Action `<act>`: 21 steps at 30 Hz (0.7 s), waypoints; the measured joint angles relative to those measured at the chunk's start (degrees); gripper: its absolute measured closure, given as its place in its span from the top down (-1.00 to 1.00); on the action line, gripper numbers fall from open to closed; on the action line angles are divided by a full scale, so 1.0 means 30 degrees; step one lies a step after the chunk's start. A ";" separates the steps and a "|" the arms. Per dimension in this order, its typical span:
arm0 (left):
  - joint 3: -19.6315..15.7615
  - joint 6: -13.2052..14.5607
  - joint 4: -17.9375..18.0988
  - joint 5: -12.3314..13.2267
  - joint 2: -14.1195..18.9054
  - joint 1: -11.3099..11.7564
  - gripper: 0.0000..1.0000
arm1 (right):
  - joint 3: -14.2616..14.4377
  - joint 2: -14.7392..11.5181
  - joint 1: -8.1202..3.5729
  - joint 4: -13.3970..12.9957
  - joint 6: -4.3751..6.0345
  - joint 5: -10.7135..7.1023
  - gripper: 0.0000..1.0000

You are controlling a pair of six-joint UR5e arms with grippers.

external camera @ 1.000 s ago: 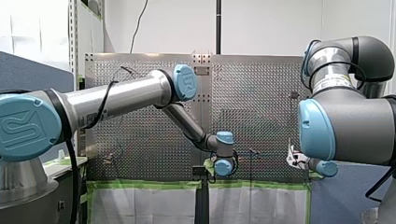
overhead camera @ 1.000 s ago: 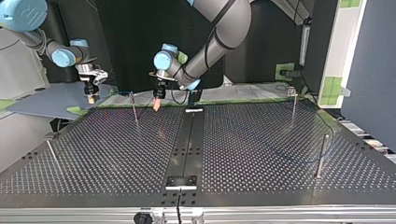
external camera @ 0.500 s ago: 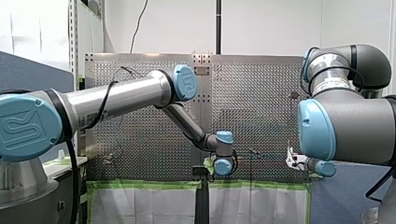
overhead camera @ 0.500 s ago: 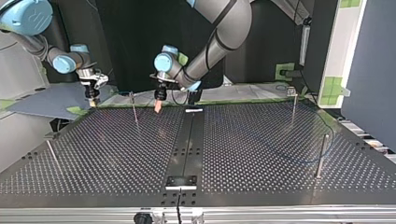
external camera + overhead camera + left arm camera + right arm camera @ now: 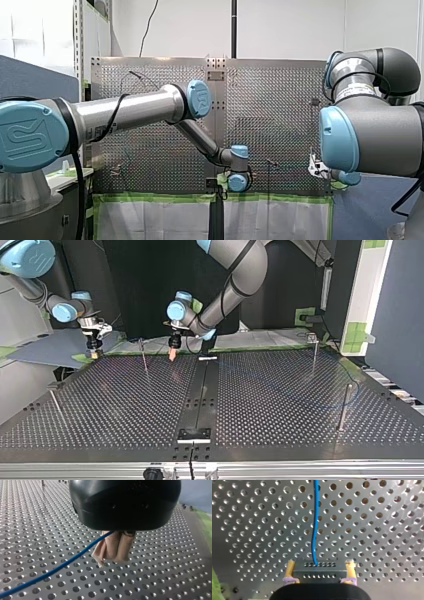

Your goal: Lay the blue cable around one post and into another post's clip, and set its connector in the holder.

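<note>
In the left wrist view my left gripper [image 5: 112, 559] has its beige pads [image 5: 123, 546] pressed together on the blue cable [image 5: 57, 568], which trails away over the perforated table [image 5: 160, 562]. The top view shows this gripper [image 5: 172, 354] low over the far edge, beside a thin post [image 5: 143, 354]. My right gripper [image 5: 320, 563] holds a black connector [image 5: 319, 572] between its yellow fingers [image 5: 290, 568], and the blue cable [image 5: 314, 522] runs straight ahead from it. At the top view's left, the right gripper [image 5: 93, 353] hangs near the table's far corner.
More thin posts stand at the top view's right [image 5: 314, 351], [image 5: 344, 407] and near left [image 5: 56, 407]. A dark strip down the table's middle carries a small plate at its far end [image 5: 207, 358] and another at its near end [image 5: 194, 435].
My left gripper has dropped a little and shifted slightly toward the top view's right. My right gripper has drifted a little lower and toward the top view's left. Both grips are unchanged.
</note>
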 joint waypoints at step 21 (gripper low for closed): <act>0.0707 -0.0341 -0.0227 0.0167 0.0072 0.0451 -0.91 | -0.1137 0.0147 -0.0177 0.0447 0.0277 0.0224 -1.00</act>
